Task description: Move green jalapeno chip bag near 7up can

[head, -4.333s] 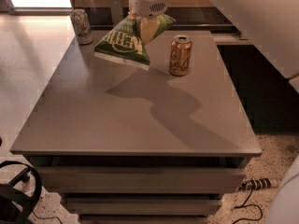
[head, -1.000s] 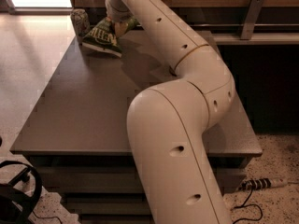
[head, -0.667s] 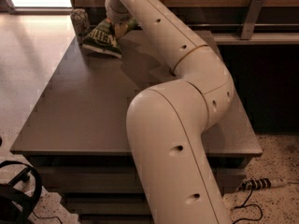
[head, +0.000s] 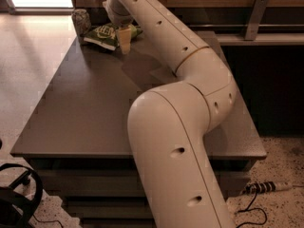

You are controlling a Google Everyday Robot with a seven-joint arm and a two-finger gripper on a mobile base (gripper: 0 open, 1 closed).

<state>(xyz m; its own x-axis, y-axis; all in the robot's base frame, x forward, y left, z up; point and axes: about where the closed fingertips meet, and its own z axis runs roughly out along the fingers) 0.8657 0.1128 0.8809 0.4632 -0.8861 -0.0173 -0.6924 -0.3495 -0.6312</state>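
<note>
At the bench's (head: 85, 108) far corner, the green jalapeno chip bag (head: 105, 34) lies just beside the 7up can (head: 80, 21), seemingly placed as the task asks. The gripper (head: 124, 38) is at the bag's edge; it is open and no longer holds the bag.

Counts on the desk (head: 90, 113)
One chip bag (head: 103, 35), two cans (one hidden behind the arm), one gripper (head: 125, 41) at the bag's right end.

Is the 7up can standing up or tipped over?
Upright: the 7up can stands on end on the table; the gripper is at the chip bag beside it.
</note>
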